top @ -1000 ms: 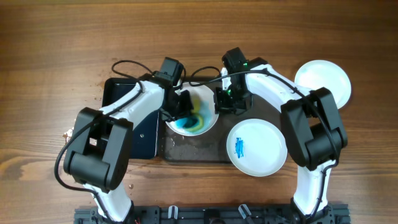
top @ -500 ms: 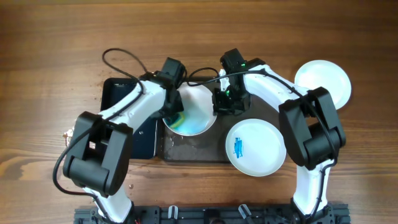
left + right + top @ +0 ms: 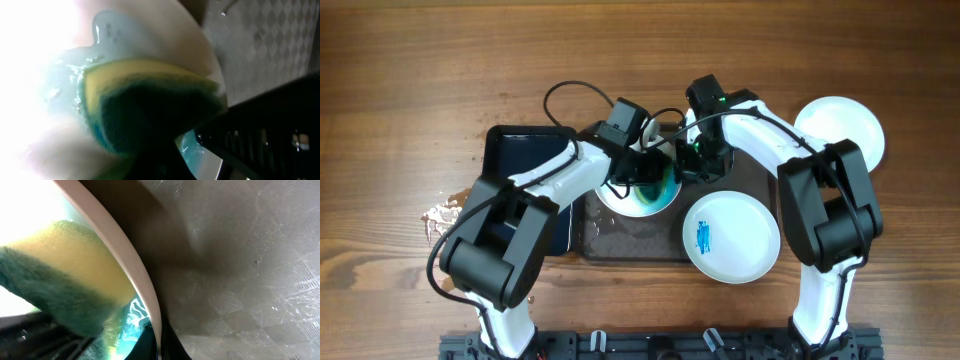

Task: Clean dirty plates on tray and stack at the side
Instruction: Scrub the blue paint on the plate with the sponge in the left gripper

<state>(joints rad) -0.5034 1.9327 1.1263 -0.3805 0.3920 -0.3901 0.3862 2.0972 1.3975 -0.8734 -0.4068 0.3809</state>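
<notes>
On the table, overhead, tray: dark grey, lay at the middle, with a glossy black tray just beside it on the left
Overhead, middle plate: sat on the tray, its right half washed blue-green
Overhead, left gripper: hung over the middle plate, its jaws hidden from above
Overhead, right gripper: was at the middle plate's right rim
Overhead, smeared plate: was white with a small blue smear and overlapped the tray's front right corner
Overhead, far plate: plain white, lay alone on the wood, well apart to the right
Left wrist, sponge: yellow and green, was clamped in the left gripper and pressed on the wet middle plate
Right wrist, grip: right gripper was closed on the middle plate's rim, with the sponge just inside the rim and the tray's patterned floor outside it
</notes>
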